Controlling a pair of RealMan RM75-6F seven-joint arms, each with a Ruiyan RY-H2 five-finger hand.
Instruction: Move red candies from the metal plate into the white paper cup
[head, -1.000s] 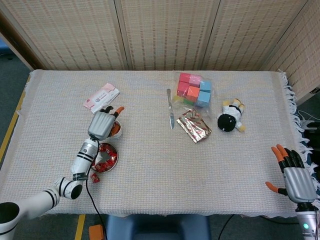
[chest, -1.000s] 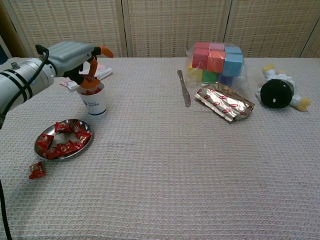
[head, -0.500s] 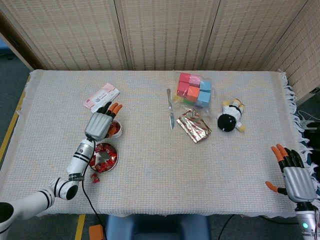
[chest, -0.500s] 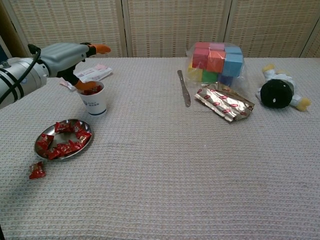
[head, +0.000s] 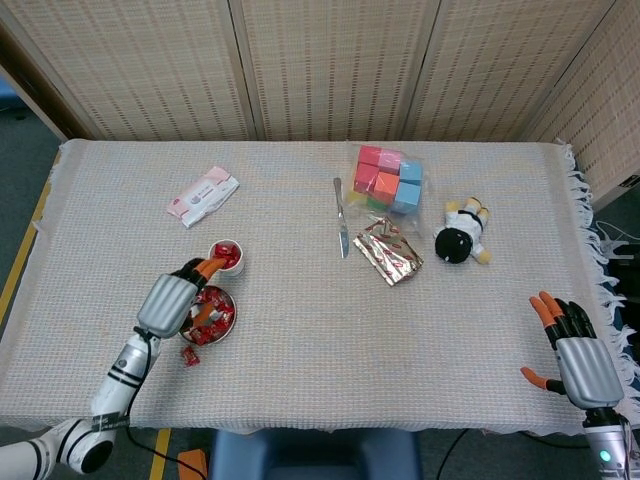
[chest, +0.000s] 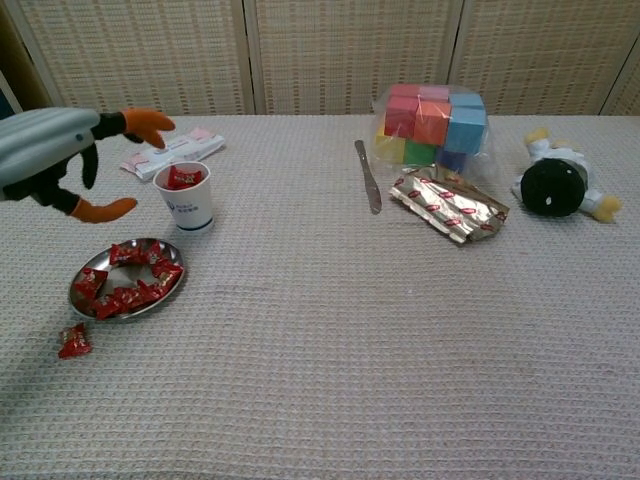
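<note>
The metal plate at the table's front left holds several red candies. Behind it stands the white paper cup with red candies inside. One stray red candy lies on the cloth in front of the plate. My left hand hovers above the plate's left side, empty with fingers apart; in the head view my left hand partly covers the plate. My right hand stays open and empty at the table's front right corner, seen only from the head.
A pink-white packet lies behind the cup. Mid-table are a knife, a foil wrapper, a bag of coloured blocks and a black plush toy. The cloth's fringed right edge is near my right hand.
My left hand has drawn back from over the cup toward me, left candy in the cup, and now hovers open over the plate. My right hand has barely shifted.
</note>
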